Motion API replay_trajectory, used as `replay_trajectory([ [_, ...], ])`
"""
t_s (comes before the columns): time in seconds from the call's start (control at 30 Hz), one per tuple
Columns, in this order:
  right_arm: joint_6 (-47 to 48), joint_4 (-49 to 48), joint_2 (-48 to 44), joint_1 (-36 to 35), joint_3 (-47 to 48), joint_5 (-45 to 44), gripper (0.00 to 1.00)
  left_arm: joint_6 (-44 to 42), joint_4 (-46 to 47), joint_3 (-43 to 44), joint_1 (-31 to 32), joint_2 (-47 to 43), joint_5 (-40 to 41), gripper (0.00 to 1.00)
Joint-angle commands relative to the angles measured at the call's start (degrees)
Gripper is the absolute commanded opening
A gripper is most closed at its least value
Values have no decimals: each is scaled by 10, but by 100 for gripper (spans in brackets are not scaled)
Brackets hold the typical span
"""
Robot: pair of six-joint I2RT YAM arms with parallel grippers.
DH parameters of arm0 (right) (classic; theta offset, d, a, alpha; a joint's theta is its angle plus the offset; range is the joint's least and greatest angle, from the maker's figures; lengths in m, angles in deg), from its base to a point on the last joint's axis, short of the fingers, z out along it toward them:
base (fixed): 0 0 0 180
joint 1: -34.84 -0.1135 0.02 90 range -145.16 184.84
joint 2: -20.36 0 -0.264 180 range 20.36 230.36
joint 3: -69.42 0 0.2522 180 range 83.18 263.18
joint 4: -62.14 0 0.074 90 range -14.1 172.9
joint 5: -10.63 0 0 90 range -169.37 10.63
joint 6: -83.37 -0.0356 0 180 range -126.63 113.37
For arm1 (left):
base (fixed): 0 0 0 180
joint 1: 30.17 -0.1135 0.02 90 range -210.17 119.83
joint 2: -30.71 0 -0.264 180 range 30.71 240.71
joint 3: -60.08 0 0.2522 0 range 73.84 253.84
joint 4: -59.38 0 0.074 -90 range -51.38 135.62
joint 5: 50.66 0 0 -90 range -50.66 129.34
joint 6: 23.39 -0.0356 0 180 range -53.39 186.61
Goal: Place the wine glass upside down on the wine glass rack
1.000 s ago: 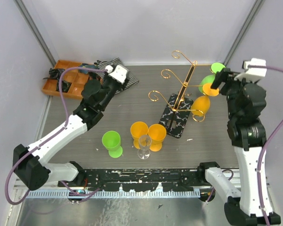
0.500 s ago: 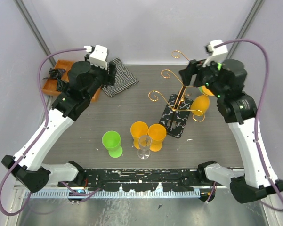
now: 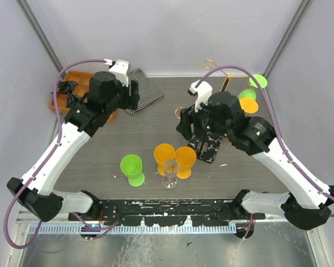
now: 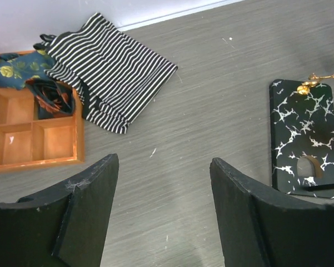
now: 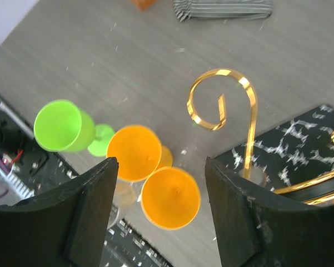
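Note:
Four wine glasses stand upright near the table's front: a green one [image 3: 131, 167], two orange ones [image 3: 164, 153] [image 3: 185, 157] and a clear one [image 3: 170, 170]. The wine glass rack's black speckled base [image 3: 209, 148] lies behind them, its gold stem mostly hidden by my right arm. My right gripper [image 3: 183, 120] hangs open above the rack's left scroll [image 5: 222, 100]. Through its fingers I look down on the orange glasses [image 5: 170, 197] and the green one [image 5: 60, 125]. My left gripper [image 3: 134, 93] is open and empty over bare table [image 4: 164, 161] at the back left.
A striped cloth [image 3: 143, 89] lies at the back, next to an orange divided tray [image 4: 33, 139] with patterned fabric in it. Green [image 3: 246, 94] and orange [image 3: 248, 105] glasses hang at the rack's far right. Walls close the table at the back and sides.
My right arm has swung from the back right corner leftward and forward over the rack. My left arm has lowered and come forward a little; its jaws stand wider.

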Motion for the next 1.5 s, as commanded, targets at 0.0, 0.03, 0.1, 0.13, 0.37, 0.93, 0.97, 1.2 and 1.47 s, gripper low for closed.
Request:
replay_trajectory([
  [0.0, -59, 27, -18, -55, -28, -34, 68, 36, -9, -13, -5, -14, -23, 73],
  [0.03, -64, 27, -17, -69, -34, -36, 68, 40, -4, -21, -5, -15, -25, 73],
  [0.1, -73, 35, -11, -93, -44, -46, 68, 48, -2, -35, -5, -38, -25, 73],
  [0.13, -76, 40, -8, -103, -47, -50, 67, 50, -4, -39, -5, -42, -25, 73],
  [0.37, -93, 48, 6, -147, -77, -58, 61, 54, -16, -61, -5, -70, -19, 74],
  [0.93, -98, 39, 28, -180, -143, -49, 47, 43, -17, -61, -5, -56, -18, 75],
  [0.97, -95, 37, 34, -181, -143, -49, 46, 42, -17, -61, -5, -55, -18, 75],
  [1.2, -86, 16, 60, -185, -134, -46, 28, 36, -15, -65, -5, -55, -12, 75],
  [1.47, -71, 90, 69, -185, -57, -75, 1, 37, -27, -48, -5, -46, -6, 75],
])
